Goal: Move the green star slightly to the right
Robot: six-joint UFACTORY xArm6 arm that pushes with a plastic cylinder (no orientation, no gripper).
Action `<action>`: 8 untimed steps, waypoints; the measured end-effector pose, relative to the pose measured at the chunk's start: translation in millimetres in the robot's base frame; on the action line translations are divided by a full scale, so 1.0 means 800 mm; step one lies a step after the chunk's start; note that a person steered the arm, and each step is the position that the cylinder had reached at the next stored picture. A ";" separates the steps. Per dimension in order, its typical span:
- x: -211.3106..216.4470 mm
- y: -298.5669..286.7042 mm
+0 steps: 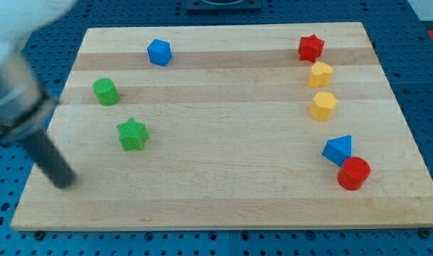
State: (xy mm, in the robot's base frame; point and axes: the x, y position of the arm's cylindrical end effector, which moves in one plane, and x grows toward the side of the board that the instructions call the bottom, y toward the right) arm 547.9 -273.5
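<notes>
Sitting lower-left of green star (133,134): my tip (64,183).

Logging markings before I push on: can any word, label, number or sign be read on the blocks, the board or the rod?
None: no readable text anywhere.
The green star, the other blocks, the wooden board and my tip are all unmarked.

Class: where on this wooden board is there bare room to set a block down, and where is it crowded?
Free: the wide middle, between the green star and the yellow blocks; also the bottom strip. Crowded: the right side, where the blue block touches the red cylinder. My tip stands lower left of the star.
</notes>
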 end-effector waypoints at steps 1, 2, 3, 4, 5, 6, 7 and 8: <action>-0.057 -0.038; -0.076 -0.033; -0.078 -0.011; -0.096 0.077; -0.099 0.107; -0.099 0.106; -0.087 0.112; -0.087 0.119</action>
State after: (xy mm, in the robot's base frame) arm 478.4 -178.1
